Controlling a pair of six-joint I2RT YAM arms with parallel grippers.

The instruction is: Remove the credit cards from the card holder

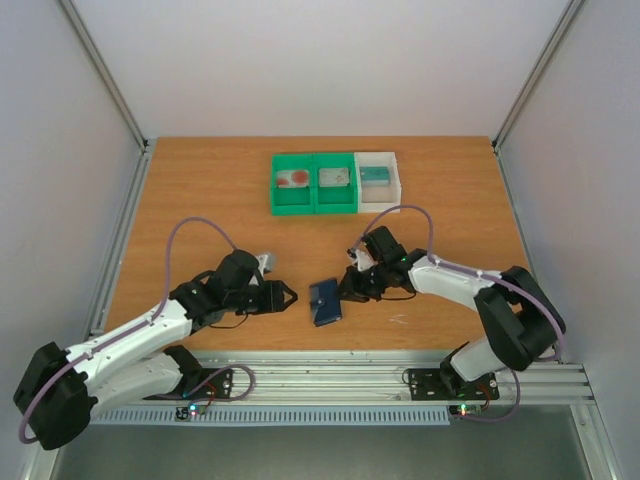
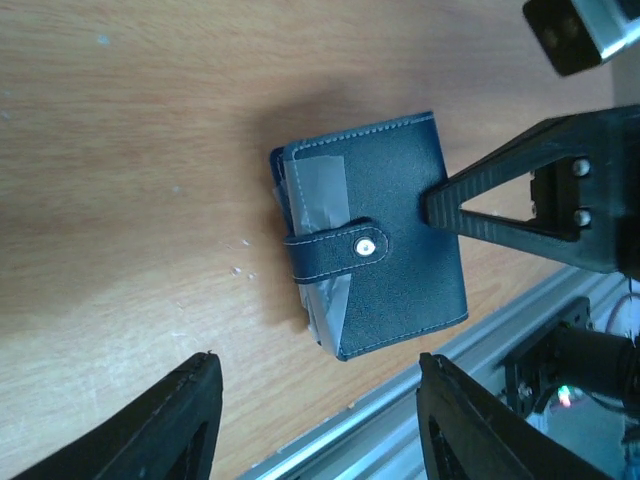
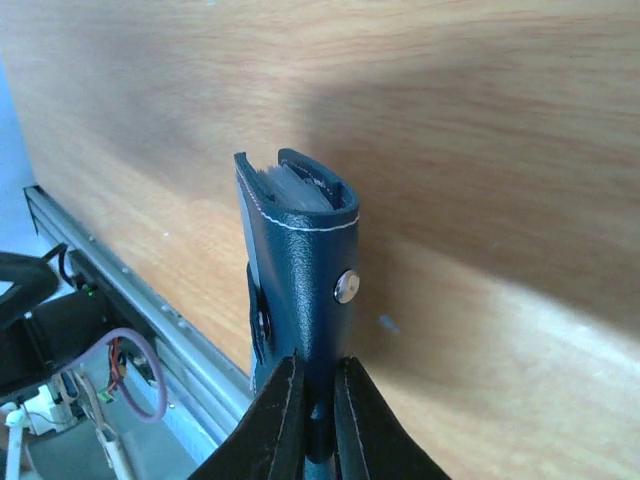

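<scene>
The card holder is a dark blue folding wallet, closed with its snap strap, low over the table near the front edge. My right gripper is shut on its right edge; the right wrist view shows the fingers pinching the holder. My left gripper is open and empty just left of it. In the left wrist view the holder lies beyond my open left gripper. A pale card with a red blotch and a teal card lie in the bins.
A green two-compartment bin and a white bin stand at the back middle. The middle green compartment holds a greyish card. The metal rail runs along the table's front edge, just in front of the holder.
</scene>
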